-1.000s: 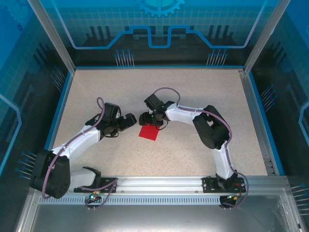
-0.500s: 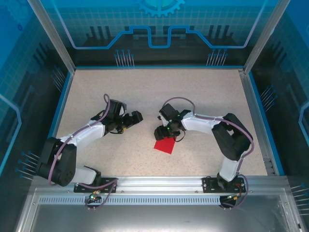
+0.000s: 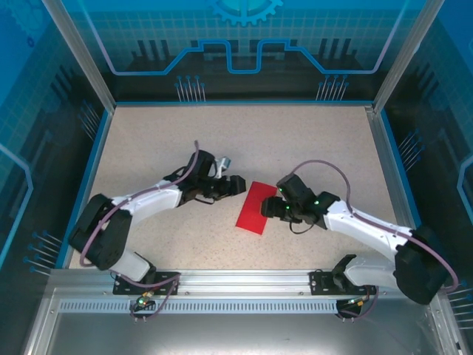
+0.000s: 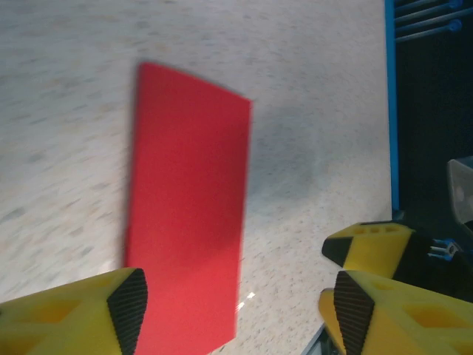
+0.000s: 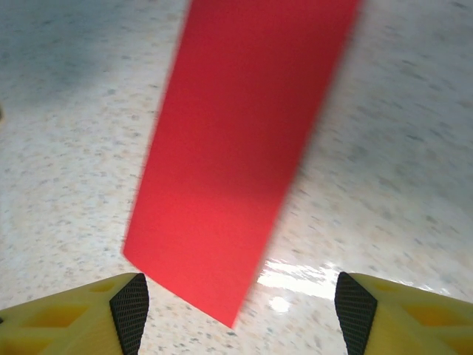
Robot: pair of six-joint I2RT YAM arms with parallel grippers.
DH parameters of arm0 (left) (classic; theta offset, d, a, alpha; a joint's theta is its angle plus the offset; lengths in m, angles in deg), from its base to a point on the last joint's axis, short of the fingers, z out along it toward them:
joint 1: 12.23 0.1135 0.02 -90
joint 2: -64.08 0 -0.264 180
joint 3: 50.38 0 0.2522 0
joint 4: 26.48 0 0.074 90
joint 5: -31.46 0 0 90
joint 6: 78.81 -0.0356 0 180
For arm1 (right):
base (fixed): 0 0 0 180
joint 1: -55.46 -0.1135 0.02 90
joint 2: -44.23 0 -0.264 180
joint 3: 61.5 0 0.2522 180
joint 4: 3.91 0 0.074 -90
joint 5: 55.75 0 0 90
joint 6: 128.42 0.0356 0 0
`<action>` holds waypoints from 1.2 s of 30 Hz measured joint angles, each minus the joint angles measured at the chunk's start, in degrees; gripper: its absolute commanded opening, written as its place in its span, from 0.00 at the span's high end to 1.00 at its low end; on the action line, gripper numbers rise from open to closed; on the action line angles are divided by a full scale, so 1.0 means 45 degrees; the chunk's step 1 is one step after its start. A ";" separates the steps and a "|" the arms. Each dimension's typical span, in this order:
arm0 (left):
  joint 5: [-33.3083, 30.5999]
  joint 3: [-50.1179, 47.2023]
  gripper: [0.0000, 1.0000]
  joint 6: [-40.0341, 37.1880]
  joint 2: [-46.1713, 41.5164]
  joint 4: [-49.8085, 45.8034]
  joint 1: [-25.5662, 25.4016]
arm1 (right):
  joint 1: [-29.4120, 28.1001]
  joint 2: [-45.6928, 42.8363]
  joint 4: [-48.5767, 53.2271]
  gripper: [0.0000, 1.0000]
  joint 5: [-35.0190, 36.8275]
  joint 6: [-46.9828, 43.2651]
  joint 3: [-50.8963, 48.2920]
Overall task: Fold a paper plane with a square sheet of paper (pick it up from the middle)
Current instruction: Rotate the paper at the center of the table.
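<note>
The square sheet of paper [image 3: 254,208] lies flat on the speckled table as a long bright red rectangle, tilted a little, between the two arms. My left gripper [image 3: 238,185] stands open at the paper's far left corner, touching nothing. In the left wrist view the paper [image 4: 188,222] runs from the left finger toward mid-gap of that gripper [image 4: 235,310]. My right gripper [image 3: 267,209] is open just beside the paper's right edge. The right wrist view has the paper [image 5: 244,148] ahead of the open right gripper [image 5: 235,310], its near corner between the pads, apart from both.
The tabletop [image 3: 295,140] is fenced by low blue edges [image 3: 96,170] and clear enclosure walls. An aluminium rail [image 3: 244,277] with both arm bases runs along the near edge. Bare table stretches behind and to both sides of the paper.
The red paper was partly hidden under the right gripper and now shows almost whole, lying a little further right. Both arms have swung toward the centre right, and the left jaws have narrowed somewhat.
</note>
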 measured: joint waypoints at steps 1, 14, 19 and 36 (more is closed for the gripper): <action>0.0092 0.0481 0.42 0.0024 0.0476 -0.0005 -0.0170 | 0.0044 -0.0233 0.0180 0.29 0.0141 0.0199 -0.0131; 0.0209 0.4804 0.50 0.0015 0.5445 -0.1404 -0.0991 | 0.0442 -0.1161 0.0685 0.22 0.0792 0.1399 -0.0962; -0.0763 0.4930 0.49 0.0053 0.5795 -0.2297 -0.1010 | 0.0461 -0.1044 0.0063 0.17 0.0311 0.1409 -0.1044; -0.1729 0.3750 0.49 0.0860 0.5221 -0.1753 -0.0602 | -0.0340 0.1603 -0.1889 0.25 -0.2025 0.2764 -0.0874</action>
